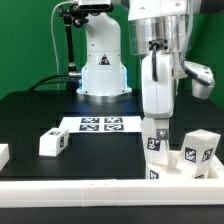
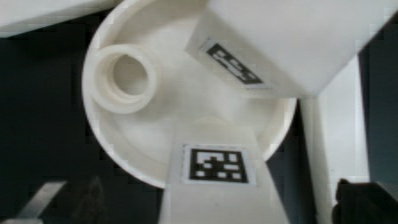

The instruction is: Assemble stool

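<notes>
The stool's round white seat (image 2: pixel 160 110) lies flat at the exterior view's lower right (image 1: pixel 180 166), its socket hole (image 2: pixel 125 78) facing the wrist camera. One tagged white leg (image 1: pixel 155 150) stands upright on the seat. My gripper (image 1: pixel 156 122) hangs right above it, open, with a dark finger (image 2: pixel 43 204) on each side of that leg (image 2: pixel 217 165) and a gap to both. A second leg (image 1: pixel 200 150) stands on the seat further to the exterior view's right (image 2: pixel 235 62). A third leg (image 1: pixel 52 143) lies loose on the black table at the left.
The marker board (image 1: pixel 100 124) lies flat mid-table in front of the arm's base (image 1: pixel 103 75). A long white border rail (image 1: pixel 90 190) runs along the front edge. Another white piece (image 1: pixel 3 153) shows at the far left edge.
</notes>
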